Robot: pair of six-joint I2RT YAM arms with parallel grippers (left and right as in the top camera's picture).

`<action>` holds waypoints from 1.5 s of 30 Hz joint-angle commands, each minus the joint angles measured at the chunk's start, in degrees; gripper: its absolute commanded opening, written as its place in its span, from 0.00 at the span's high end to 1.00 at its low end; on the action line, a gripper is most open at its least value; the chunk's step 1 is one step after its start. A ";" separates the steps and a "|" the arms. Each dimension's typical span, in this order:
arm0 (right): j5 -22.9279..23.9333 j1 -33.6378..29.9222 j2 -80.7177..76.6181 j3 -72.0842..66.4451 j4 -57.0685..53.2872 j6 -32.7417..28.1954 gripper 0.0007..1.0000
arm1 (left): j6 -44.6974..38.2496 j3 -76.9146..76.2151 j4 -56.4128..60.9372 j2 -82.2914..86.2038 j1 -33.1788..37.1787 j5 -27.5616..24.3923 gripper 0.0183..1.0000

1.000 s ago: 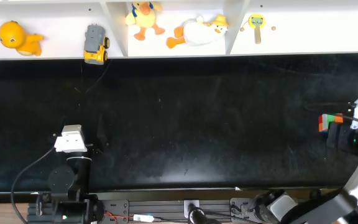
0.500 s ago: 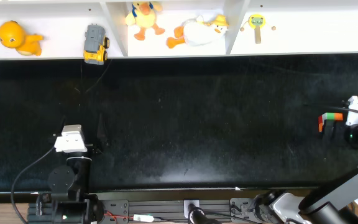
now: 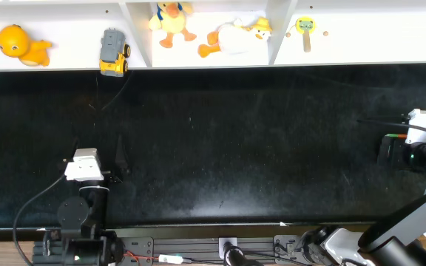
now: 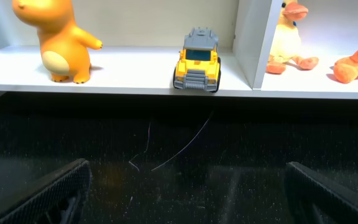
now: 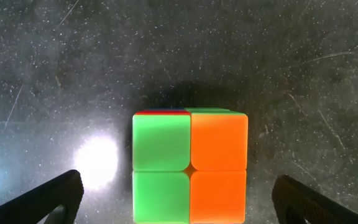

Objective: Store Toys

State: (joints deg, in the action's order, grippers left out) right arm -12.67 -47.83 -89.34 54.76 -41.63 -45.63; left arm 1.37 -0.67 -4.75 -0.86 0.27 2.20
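A small colour cube (image 5: 190, 165) with green and orange squares on top lies on the black mat near the table's right edge. My right gripper (image 5: 176, 183) hangs over it, open, one finger on each side and not touching it. In the top view the right gripper (image 3: 392, 151) covers most of the cube (image 3: 396, 137), leaving an orange and green sliver. My left gripper (image 3: 119, 159) rests open at the front left with nothing in it, and the left gripper (image 4: 186, 167) faces the white shelf (image 4: 129, 84).
The shelf (image 3: 198, 63) along the far edge holds an orange figure (image 3: 22, 44), a yellow and grey truck (image 3: 114, 52), a yellow duck plush (image 3: 171, 22), a white duck plush (image 3: 235, 37) and a small yellow toy (image 3: 305, 29). White dividers (image 3: 140, 33) separate the compartments.
The right arm has swung its gripper over the cube, which was in plain sight in the top view and is now mostly covered. The left arm has not moved.
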 commanded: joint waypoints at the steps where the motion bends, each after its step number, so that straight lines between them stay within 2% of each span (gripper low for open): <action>1: -0.90 0.35 -1.55 1.09 0.61 0.96 0.03 | 0.00 0.20 -0.04 0.70 -0.35 -0.37 0.00; 5: -0.90 0.39 -1.81 1.09 2.60 3.78 0.03 | 0.00 0.20 -0.07 0.70 -0.35 -0.37 0.00; 9: -0.63 0.90 -1.90 1.09 2.86 4.61 0.10 | -0.02 0.20 -0.04 0.70 -0.35 -0.37 0.00; 14: 2.80 1.92 -1.90 1.09 2.43 7.13 0.18 | -0.02 0.20 -0.07 0.70 -0.35 -0.37 0.00; 17: 3.30 2.43 -1.90 1.09 2.38 7.10 0.27 | -0.02 0.20 -0.07 0.70 -0.35 -0.37 0.00; 18: 3.28 2.49 -1.90 1.09 2.38 7.13 0.32 | -0.02 0.20 -0.07 0.70 -0.35 -0.37 0.00; 21: 3.30 2.56 -1.90 1.09 2.38 7.13 0.57 | 0.00 0.20 -0.07 0.70 -0.35 -0.37 0.00; 22: 3.30 2.56 -1.90 1.09 2.36 7.23 0.59 | -0.02 0.20 -0.07 0.70 -0.35 -0.37 0.00; 32: 3.06 3.54 0.81 1.11 2.67 11.32 0.62 | -0.02 0.20 -0.07 0.70 -0.35 -0.37 0.00; 39: 3.08 8.48 5.55 1.18 3.23 17.44 0.63 | -0.02 0.20 -0.04 0.70 -0.35 -0.37 0.00; 45: 3.10 13.05 7.67 3.65 4.61 23.30 0.60 | 0.00 0.20 -0.07 0.70 -0.35 -0.37 0.00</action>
State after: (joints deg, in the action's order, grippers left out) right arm -9.02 -36.18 -83.40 55.44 -37.85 -26.87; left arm 1.37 -0.67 -4.75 -0.86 0.27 2.20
